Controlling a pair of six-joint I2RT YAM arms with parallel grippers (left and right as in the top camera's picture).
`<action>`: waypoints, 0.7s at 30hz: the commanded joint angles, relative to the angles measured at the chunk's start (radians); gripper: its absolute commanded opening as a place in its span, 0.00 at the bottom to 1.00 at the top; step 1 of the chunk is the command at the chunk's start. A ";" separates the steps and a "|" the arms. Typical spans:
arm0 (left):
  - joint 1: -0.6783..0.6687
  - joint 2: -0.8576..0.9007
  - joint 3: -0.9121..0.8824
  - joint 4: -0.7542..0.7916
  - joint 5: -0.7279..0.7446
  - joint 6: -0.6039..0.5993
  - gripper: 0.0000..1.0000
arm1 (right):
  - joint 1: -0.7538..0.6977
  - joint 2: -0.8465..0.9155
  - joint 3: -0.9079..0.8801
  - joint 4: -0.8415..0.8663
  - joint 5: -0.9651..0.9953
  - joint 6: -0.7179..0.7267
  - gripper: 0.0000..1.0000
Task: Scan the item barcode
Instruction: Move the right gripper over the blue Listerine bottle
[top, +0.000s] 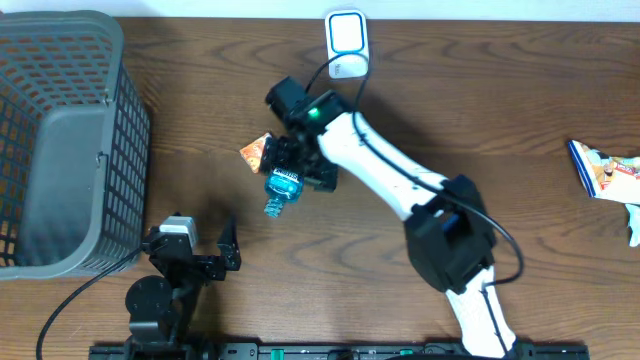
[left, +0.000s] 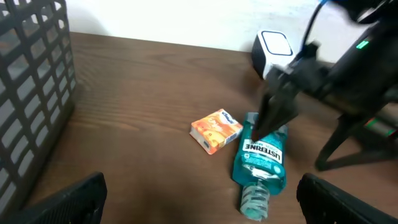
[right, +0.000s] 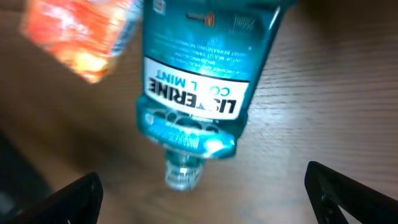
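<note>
Approach step: right hand (left: 272, 119) wide open, empty; bottle (right: 200, 74) directly beneath. Next: descend, grip it, carry to scanner (top: 347, 40) beyond.

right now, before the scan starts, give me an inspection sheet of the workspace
surface: dark wooden table
job's things: Listerine Cool Mint bottle lying on its side, cap toward the robot; white barcode scanner at the far edge
clutter: small orange box beside the bottle; grey mesh basket at left; snack packet at the right edge
grippers: right claw open over the bottle, not closed on it; left claw open, holding nothing, near the basket
cables: black cable looping by the scanner; another trailing from the left arm
surroundings: pale wall behind the table
</note>
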 joint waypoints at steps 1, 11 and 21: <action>-0.004 -0.004 0.012 0.001 0.006 0.020 0.98 | 0.028 0.021 0.001 0.000 0.040 0.089 0.99; -0.004 -0.004 0.012 0.001 0.006 0.020 0.98 | 0.076 0.049 0.001 0.008 0.193 0.232 0.99; -0.004 -0.004 0.012 0.001 0.005 0.020 0.98 | 0.083 0.114 0.001 0.064 0.193 0.232 0.99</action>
